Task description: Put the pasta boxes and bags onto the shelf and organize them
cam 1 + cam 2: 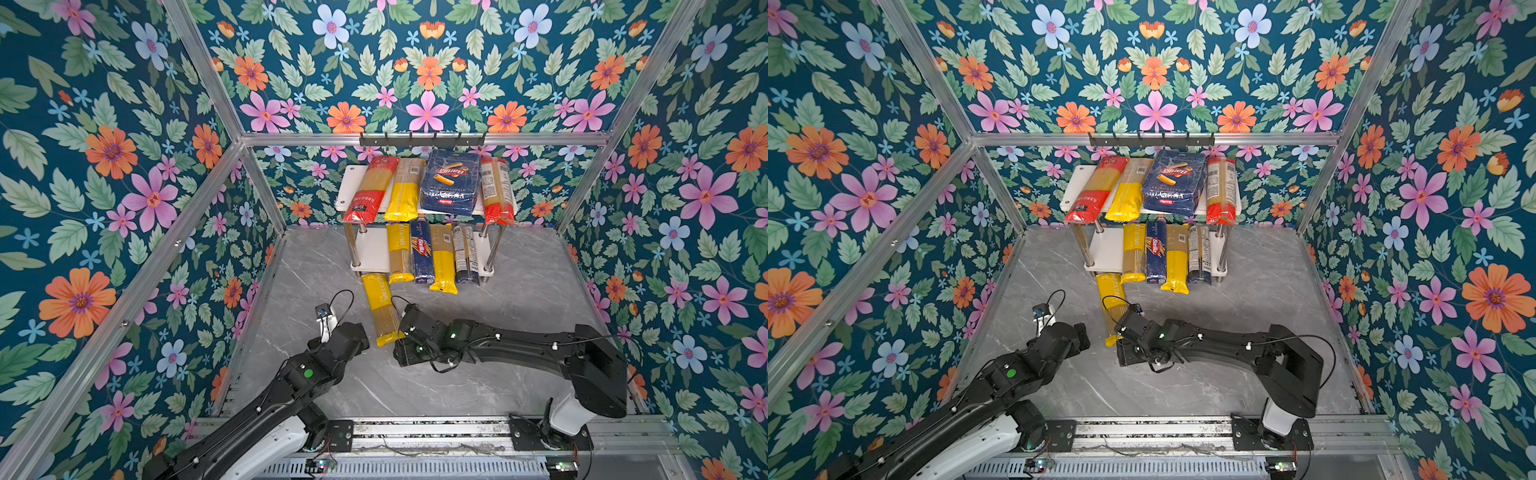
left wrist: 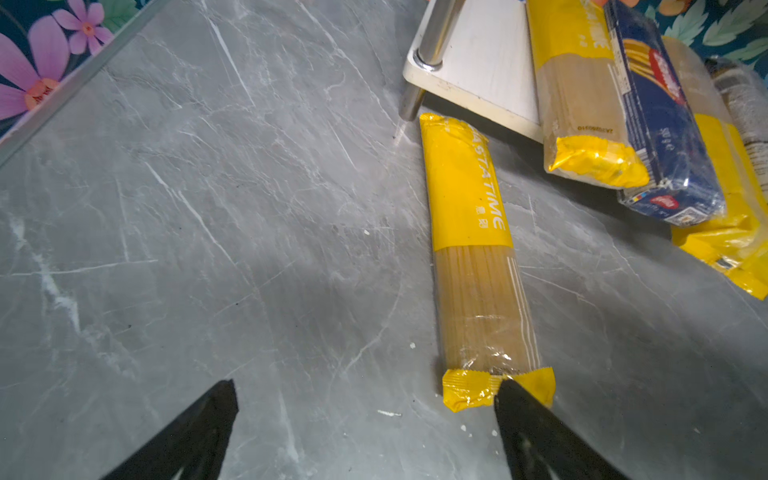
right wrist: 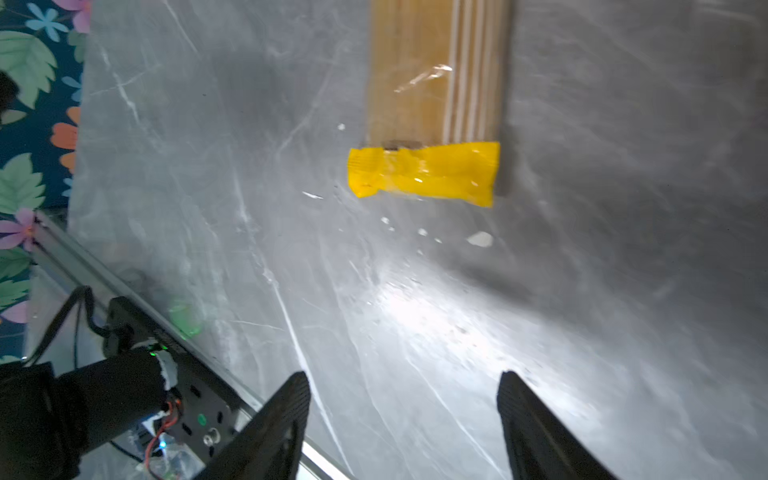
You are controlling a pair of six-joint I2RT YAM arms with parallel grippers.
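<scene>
Right wrist view blurred; yellow-ended spaghetti bag (image 3: pixel 436 83) cut off.

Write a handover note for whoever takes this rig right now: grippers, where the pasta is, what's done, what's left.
Left gripper: open, empty, beside the near end of the yellow-ended spaghetti bag on the table.
Right gripper: open, empty, just short of that same end.
Shelf: the top board holds four packs, including the wide Barilla rigatoni pack. The lower board holds four, including the narrow Barilla box.
Done: eight packs shelved.
Left: that one bag lies flat by the shelf's front left post. The bare left part of the lower board looks like the likeliest spot.
</scene>
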